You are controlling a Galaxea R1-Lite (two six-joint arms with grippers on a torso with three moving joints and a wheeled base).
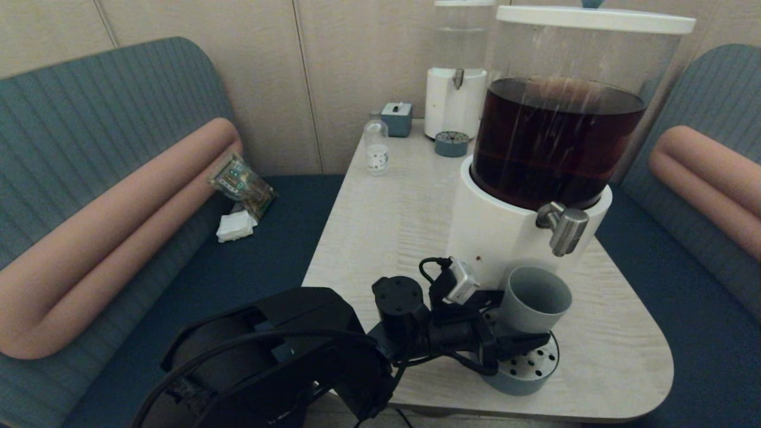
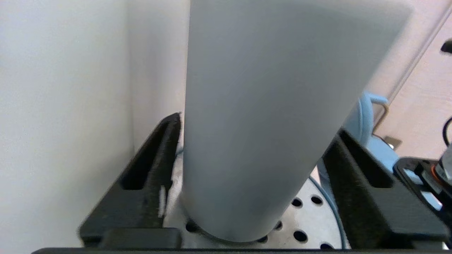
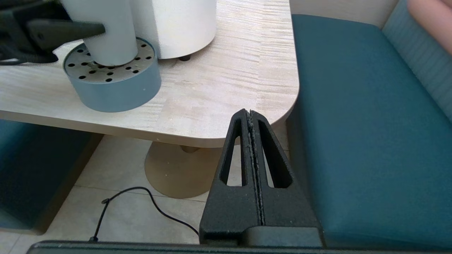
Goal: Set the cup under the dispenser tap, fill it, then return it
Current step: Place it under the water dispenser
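Observation:
The grey-blue cup point(image 1: 532, 300) stands on the perforated drip tray point(image 1: 538, 365) against the large dispenser's white base point(image 1: 493, 238). The steel dispenser tap point(image 1: 565, 229) hangs just above the cup's rim, slightly to its right. My left gripper point(image 1: 517, 321) is shut on the cup, low on its wall. In the left wrist view the cup point(image 2: 261, 123) fills the space between both black fingers point(image 2: 155, 165) and leans a little. My right gripper point(image 3: 249, 113) is shut on nothing, off the table's near right corner and above its edge.
Dark brown liquid fills the tank point(image 1: 556, 142). At the table's far end stand a narrower dispenser point(image 1: 456, 89), a small clear bottle point(image 1: 376, 148) and a blue box point(image 1: 397, 119). Teal benches flank the table point(image 1: 380, 226); a packet point(image 1: 242, 184) lies on the left one.

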